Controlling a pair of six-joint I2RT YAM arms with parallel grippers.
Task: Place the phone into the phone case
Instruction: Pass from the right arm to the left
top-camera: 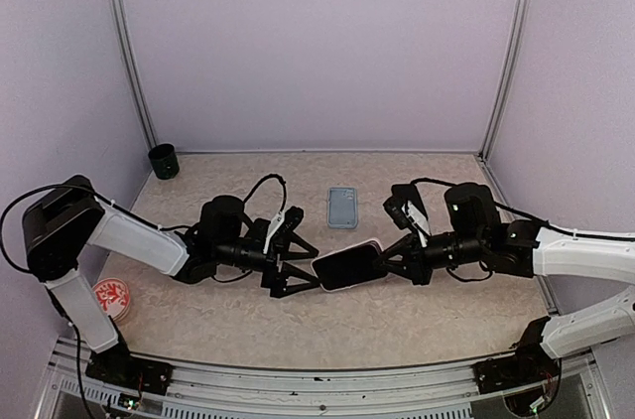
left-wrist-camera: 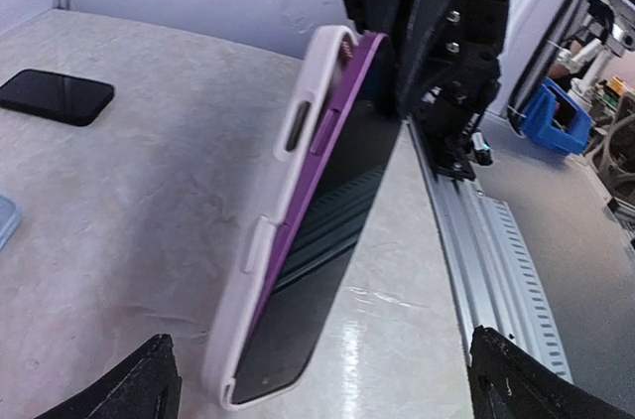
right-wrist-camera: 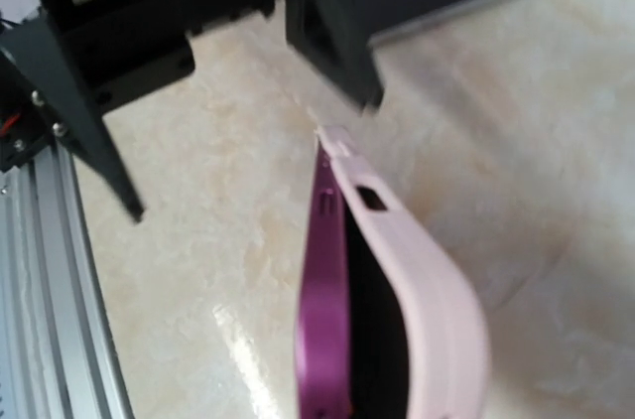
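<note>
The purple phone (top-camera: 349,268) with a dark screen (left-wrist-camera: 327,240) hangs tilted above the table, and my right gripper (top-camera: 390,258) is shut on its right end. The pale pink phone case (left-wrist-camera: 288,191) sits on its back: it wraps the free corner and gapes away from the purple edge (right-wrist-camera: 322,290) toward the right gripper. In the right wrist view the case (right-wrist-camera: 437,310) bows outward. My left gripper (top-camera: 298,266) stands wide open, with the phone's free end just between its fingertips (left-wrist-camera: 139,379) and touching neither.
A light blue case (top-camera: 342,207) lies flat behind the grippers, and a black phone (left-wrist-camera: 55,96) lies farther right. A black cup (top-camera: 163,161) stands at the back left corner. A red-and-white dish (top-camera: 112,298) is at the front left. The metal rail (left-wrist-camera: 496,250) runs along the near edge.
</note>
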